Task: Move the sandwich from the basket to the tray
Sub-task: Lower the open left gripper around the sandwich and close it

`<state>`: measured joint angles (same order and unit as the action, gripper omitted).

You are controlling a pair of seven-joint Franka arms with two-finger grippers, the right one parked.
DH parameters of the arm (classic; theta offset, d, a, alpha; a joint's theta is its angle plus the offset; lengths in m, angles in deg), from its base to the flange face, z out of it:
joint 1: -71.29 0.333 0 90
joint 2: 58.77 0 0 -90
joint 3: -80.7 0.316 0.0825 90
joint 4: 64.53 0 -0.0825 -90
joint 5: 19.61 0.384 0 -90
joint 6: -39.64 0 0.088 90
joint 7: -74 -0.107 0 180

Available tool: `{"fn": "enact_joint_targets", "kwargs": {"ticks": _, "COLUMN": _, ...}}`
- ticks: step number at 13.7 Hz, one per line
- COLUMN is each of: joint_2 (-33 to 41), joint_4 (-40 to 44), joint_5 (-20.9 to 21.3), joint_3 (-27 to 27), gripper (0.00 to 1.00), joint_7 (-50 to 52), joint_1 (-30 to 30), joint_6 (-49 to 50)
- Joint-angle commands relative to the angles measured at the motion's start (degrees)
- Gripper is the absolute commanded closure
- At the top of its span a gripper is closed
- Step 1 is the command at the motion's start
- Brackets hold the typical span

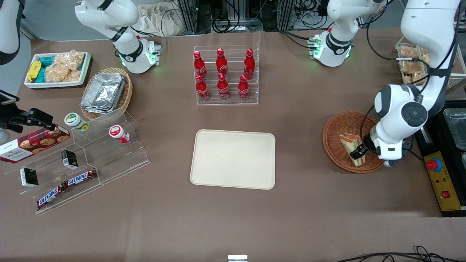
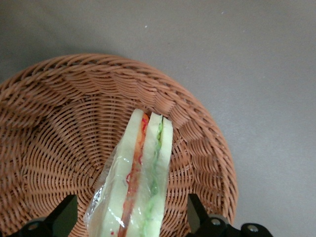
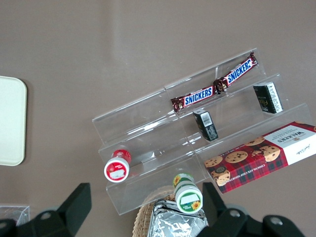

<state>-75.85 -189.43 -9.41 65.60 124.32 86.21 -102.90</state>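
Lying in the round reddish-brown wicker basket (image 1: 342, 127), the soft, light wrapped triangular sandwich (image 2: 140, 182) sits between the wide-open fingers of the left gripper (image 2: 129, 217), best held gently across its bread faces

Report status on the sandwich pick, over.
Left gripper open, straddling the wrapped triangular sandwich. Sandwich inside the reddish-brown wicker basket. Cream rectangular tray bare, path unobstructed.
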Motion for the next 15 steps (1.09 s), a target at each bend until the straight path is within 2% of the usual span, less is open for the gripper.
{"fn": "enact_joint_targets", "kwargs": {"ticks": 1, "joint_2": 0.12, "joint_4": -1.58, "joint_5": 1.22, "joint_3": 0.42, "gripper": 0.00, "joint_7": 1.36, "joint_1": 0.20, "joint_6": -1.77}}
{"fn": "enact_joint_targets", "kwargs": {"ticks": 5, "joint_2": -0.32, "joint_4": -1.93, "joint_5": 1.22, "joint_3": 0.77, "gripper": 0.03, "joint_7": 1.44, "joint_1": 0.11, "joint_6": -1.69}}
{"fn": "enact_joint_targets", "kwargs": {"ticks": 6, "joint_2": -0.32, "joint_4": -1.93, "joint_5": 1.22, "joint_3": 0.78, "gripper": 0.15, "joint_7": 1.44, "joint_1": 0.11, "joint_6": -1.43}}
{"fn": "enact_joint_targets", "kwargs": {"ticks": 8, "joint_2": -0.32, "joint_4": -1.93, "joint_5": 1.31, "joint_3": 0.69, "gripper": 0.51, "joint_7": 2.58, "joint_1": -0.15, "joint_6": -0.72}}
{"fn": "enact_joint_targets", "kwargs": {"ticks": 10, "joint_2": -0.23, "joint_4": -1.67, "joint_5": 1.31, "joint_3": 0.60, "gripper": 0.78, "joint_7": 1.45, "joint_1": -0.33, "joint_6": 2.07}}
{"fn": "enact_joint_targets", "kwargs": {"ticks": 13, "joint_2": 0.29, "joint_4": -0.62, "joint_5": 1.31, "joint_3": 0.25, "gripper": 0.94, "joint_7": 1.36, "joint_1": -0.60, "joint_6": 3.58}}
{"fn": "enact_joint_targets", "kwargs": {"ticks": 15, "joint_2": 1.25, "joint_4": 3.23, "joint_5": 1.40, "joint_3": -1.06, "gripper": 0.96, "joint_7": 0.84, "joint_1": -0.95, "joint_6": 10.48}}
